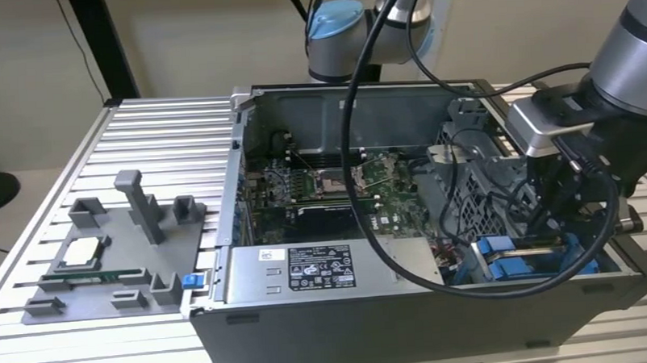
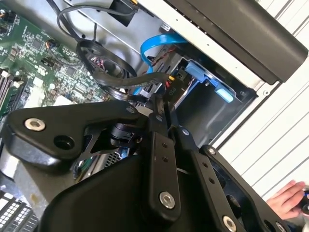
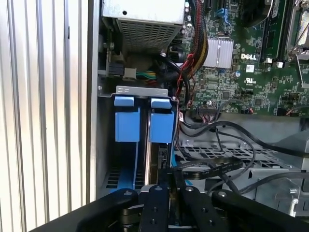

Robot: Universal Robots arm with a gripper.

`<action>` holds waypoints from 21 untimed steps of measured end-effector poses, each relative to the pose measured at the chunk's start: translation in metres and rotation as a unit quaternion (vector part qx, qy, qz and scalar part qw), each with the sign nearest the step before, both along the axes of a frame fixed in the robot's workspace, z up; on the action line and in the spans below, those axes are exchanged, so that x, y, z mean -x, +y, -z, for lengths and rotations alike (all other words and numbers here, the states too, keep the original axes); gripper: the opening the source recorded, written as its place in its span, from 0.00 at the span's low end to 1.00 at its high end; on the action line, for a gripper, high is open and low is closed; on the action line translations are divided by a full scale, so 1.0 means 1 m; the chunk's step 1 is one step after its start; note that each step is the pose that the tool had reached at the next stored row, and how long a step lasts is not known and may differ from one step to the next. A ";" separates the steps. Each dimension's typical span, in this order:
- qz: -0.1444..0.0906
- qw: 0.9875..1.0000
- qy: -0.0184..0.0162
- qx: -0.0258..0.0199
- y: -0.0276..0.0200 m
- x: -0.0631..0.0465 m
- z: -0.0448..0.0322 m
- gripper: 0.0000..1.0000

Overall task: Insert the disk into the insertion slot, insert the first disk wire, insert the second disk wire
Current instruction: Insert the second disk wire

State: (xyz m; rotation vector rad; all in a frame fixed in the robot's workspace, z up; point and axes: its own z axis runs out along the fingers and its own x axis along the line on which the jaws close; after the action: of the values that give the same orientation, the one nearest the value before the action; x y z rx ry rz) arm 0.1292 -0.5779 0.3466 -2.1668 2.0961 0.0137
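Note:
The disk sits in the insertion slot (image 3: 103,154), and the blue tabs of its carrier (image 3: 161,126) show beside a second blue carrier (image 3: 127,124). In the exterior view the same blue carriers (image 1: 509,256) lie in the case's near right corner. My gripper (image 3: 171,178) hangs right over the disk's end, fingers pressed together on a flat black disk wire (image 3: 212,169). In the second wrist view the gripper (image 2: 163,107) pinches that black wire (image 2: 140,81) just above the bay (image 2: 203,108). In the exterior view the gripper (image 1: 551,226) reaches down into the bay, partly behind cables.
The open case holds a motherboard (image 1: 335,189), a grey labelled power-supply box (image 1: 305,271) and loose black cables (image 1: 465,201). A blue flat cable (image 2: 159,41) curves near the bay. A grey fixture plate (image 1: 100,262) lies on the slatted table (image 1: 160,131). A person's hand (image 2: 289,198) is near the case.

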 end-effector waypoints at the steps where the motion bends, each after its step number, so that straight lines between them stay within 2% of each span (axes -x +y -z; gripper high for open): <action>1: 0.000 1.000 0.000 0.001 0.0000 0.000 0.0002 0.00; 7: 0.000 1.000 0.000 0.008 0.0000 0.002 0.0027 0.00; 10: 0.000 1.000 -0.003 0.008 0.0005 0.002 0.0030 0.00; 18: 0.000 1.000 -0.005 0.008 0.0020 0.002 0.0046 0.00; 21: 0.000 1.000 -0.007 0.008 0.0026 0.002 0.0069 0.00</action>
State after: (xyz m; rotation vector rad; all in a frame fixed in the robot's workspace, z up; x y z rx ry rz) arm 0.1269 -0.5753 0.3397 -2.1687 2.0963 -0.0196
